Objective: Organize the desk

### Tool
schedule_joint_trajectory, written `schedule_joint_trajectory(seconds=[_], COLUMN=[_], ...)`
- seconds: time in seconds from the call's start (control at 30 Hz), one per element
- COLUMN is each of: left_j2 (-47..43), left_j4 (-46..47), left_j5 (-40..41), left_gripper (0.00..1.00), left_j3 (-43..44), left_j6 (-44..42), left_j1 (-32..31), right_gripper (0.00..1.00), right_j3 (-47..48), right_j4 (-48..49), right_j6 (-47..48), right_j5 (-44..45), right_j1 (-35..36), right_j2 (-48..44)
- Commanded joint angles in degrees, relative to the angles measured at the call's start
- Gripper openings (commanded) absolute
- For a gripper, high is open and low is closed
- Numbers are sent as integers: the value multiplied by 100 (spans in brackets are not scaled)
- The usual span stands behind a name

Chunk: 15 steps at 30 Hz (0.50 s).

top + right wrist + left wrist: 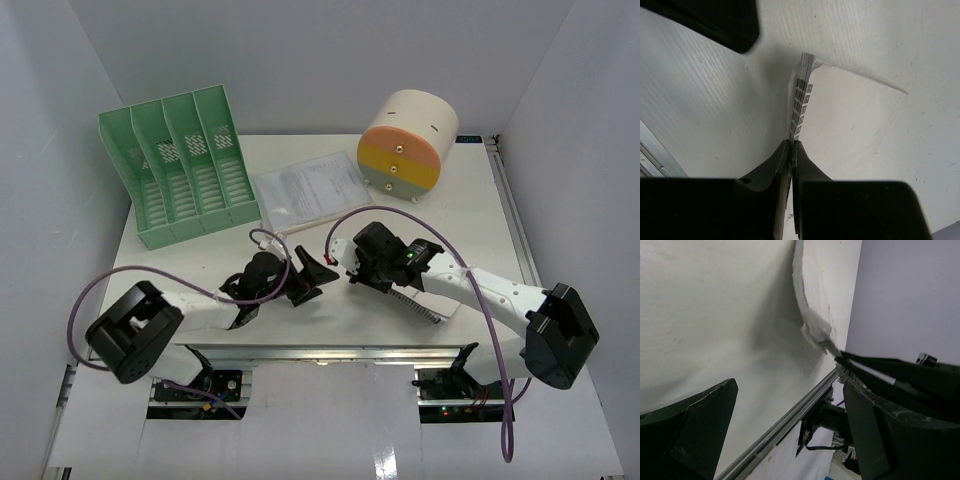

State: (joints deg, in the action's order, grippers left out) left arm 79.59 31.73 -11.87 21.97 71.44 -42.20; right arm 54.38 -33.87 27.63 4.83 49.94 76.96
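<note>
Desk (705, 100) beneath right claw (791, 146) and notebook (850, 125)

Matt white desk (470, 220), plastic rack (185, 170), paper notebook (850, 130)

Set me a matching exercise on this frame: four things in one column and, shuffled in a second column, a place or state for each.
Things
1. file rack
2. drawer box
3. left gripper
4. right gripper

Place or state
A. shut on the booklet
B. far right of the desk
C. open, holding nothing
D. far left corner of the desk

Pairs: 1-D, 2-B, 3-C, 4-A
</note>
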Motion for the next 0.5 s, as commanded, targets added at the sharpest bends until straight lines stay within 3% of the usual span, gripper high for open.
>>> schedule_joint_trajectory(seconds=[0.0,0.27,0.47], left_j2=[720,1474,1829], left_j4=[192,-420,-496], left_j5=[385,455,259], left_gripper=[98,97,85], left_j3=[947,1822,2084], left_j6=[464,748,956], left_j1=[-211,-399,-474], right_gripper=[8,8,8], right_j3=[317,428,562], right_j4=[-13,63,146], right_j6=[-51,-88,-105], right_j5=[-418,-623,-708], right_j1=[-19,-11,-11], right_j2=[-198,-233,-189])
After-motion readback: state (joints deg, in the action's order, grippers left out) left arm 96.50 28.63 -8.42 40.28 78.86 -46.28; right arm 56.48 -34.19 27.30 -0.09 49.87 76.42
